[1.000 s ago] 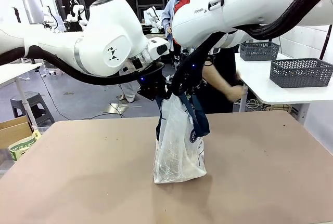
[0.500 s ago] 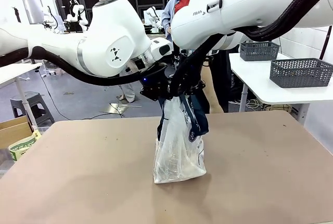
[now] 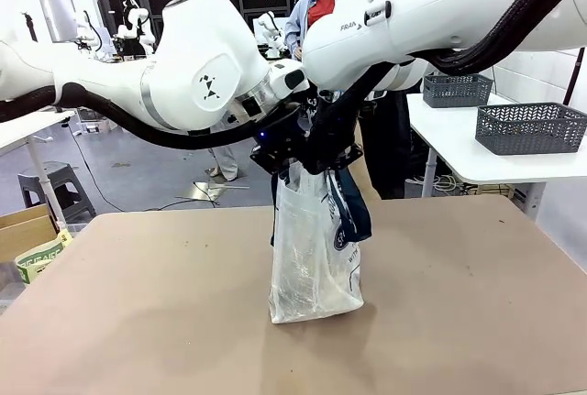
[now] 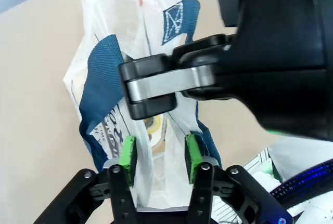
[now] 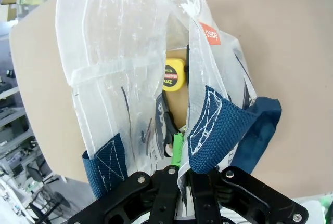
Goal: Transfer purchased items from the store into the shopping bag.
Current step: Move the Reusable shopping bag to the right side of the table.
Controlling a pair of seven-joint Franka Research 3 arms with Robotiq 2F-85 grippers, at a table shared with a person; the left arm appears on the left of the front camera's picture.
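Observation:
The shopping bag [image 3: 315, 257] stands upright mid-table, a clear plastic bag with navy straps, its mouth held up between both arms. In the front view my left gripper [image 3: 281, 159] and my right gripper [image 3: 326, 159] meet at the rim. In the left wrist view my left gripper [image 4: 160, 154] has its green pads [image 4: 128, 159] apart, with loose bag film between them. My right gripper [image 5: 179, 154] is shut on the bag's rim beside a navy strap [image 5: 213, 130]. A yellow tape measure [image 5: 174, 76], one of the purchased items, lies inside the bag.
Two dark grey lattice baskets [image 3: 457, 90] [image 3: 530, 127] stand on a white side table [image 3: 477, 161] at the right; I cannot tell which is the store. A person [image 3: 390, 129] stands behind the bag. A cardboard box [image 3: 23, 230] sits off the table's left.
My left gripper's pads have parted from a shut grip on the bag's rim. The left arm has shifted slightly right and up. The right gripper keeps its hold.

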